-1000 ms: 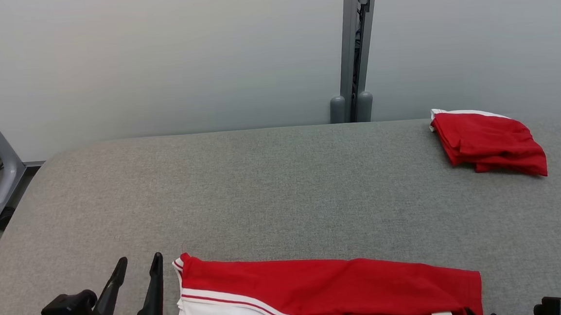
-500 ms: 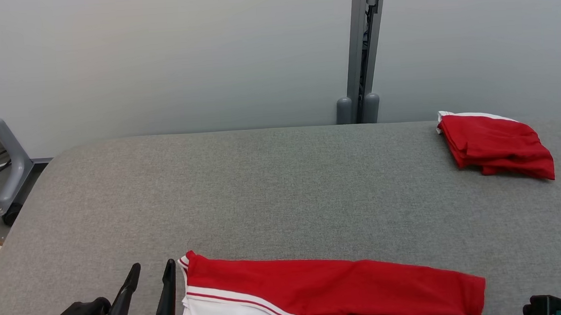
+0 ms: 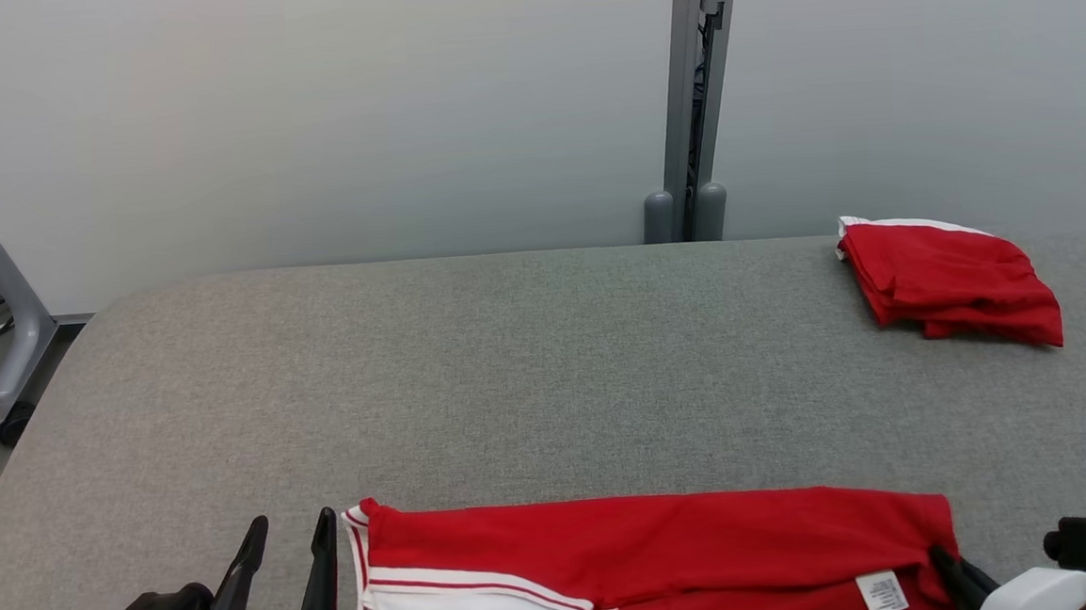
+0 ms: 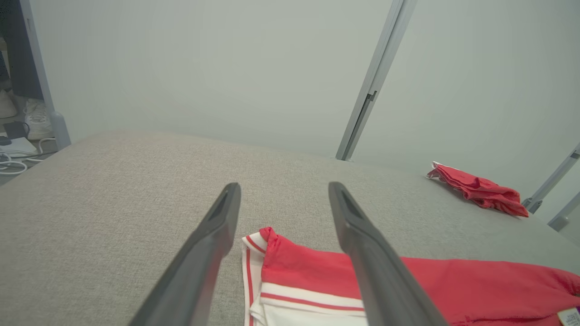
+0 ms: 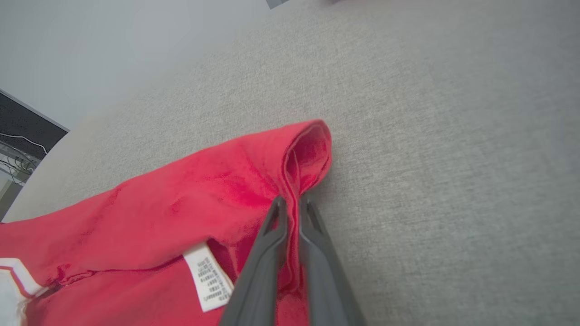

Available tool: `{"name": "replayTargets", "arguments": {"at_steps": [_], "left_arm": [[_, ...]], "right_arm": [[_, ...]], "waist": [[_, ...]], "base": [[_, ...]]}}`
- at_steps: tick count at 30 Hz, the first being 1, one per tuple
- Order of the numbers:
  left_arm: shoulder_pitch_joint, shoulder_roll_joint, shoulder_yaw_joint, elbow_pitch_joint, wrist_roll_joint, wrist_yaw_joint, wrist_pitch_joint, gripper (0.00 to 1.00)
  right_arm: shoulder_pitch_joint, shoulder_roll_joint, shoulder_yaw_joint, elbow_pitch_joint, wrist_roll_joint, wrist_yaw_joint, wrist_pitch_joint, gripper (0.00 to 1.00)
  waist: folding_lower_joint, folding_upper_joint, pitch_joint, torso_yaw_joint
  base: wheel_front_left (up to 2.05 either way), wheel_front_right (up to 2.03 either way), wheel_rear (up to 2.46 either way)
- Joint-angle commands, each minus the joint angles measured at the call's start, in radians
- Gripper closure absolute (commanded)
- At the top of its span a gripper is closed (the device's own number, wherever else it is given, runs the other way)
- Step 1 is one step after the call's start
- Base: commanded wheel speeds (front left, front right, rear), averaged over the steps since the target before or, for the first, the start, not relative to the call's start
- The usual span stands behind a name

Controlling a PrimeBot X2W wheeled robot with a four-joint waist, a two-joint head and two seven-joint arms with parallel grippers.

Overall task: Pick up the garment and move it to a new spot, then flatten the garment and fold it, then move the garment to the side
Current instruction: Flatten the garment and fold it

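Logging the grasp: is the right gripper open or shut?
Shut: the right gripper pinches a folded edge of the red garment.

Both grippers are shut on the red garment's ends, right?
Not both. The right gripper is shut on the red garment, but the left gripper stands open near the striped end, gripping nothing, as the left wrist view shows.

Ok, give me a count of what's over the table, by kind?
Garments: 2 (spread garment, folded garment)
Grippers: 2 (left gripper open, right gripper shut on the spread garment's corner)
Total: 4
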Motion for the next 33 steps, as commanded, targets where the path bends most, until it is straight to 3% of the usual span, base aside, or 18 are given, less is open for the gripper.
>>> {"name": "replayTargets", "arguments": {"at_steps": [1,11,22,27,33], "left_arm": [[0.004,0.006,0.001,0.004,0.007,-0.004,-0.004,0.0],[0.005,0.01,-0.002,0.013,0.004,0.0,-0.002,0.0],[0.026,0.018,-0.003,0.018,-0.006,0.012,0.007,0.0],[0.043,0.026,0.004,0.011,-0.013,0.017,0.01,0.0],[0.04,0.031,0.004,0.004,-0.018,0.021,0.012,0.0]], "right_arm": [[-0.015,-0.03,-0.012,0.004,-0.011,0.0,0.006,1.0],[-0.082,-0.146,-0.106,0.034,-0.055,0.0,0.126,1.0],[-0.062,-0.181,-0.205,-0.046,-0.164,0.0,0.223,1.0],[-0.002,-0.19,-0.265,-0.229,-0.19,0.0,0.347,1.0],[0.114,-0.132,-0.363,-0.569,-0.156,0.0,0.523,1.0]], "waist": [[0.0,-0.0001,0.0,-0.005],[0.0,-0.0001,0.004,-0.014],[0.0,-0.0001,-0.008,-0.007],[0.0,-0.0001,-0.021,-0.013],[0.0,-0.0001,-0.025,-0.004]], "base": [[0.0,0.0,0.0],[0.0,0.0,0.0],[0.0,0.0,0.0],[0.0,0.0,0.0],[0.0,0.0,0.0]]}}
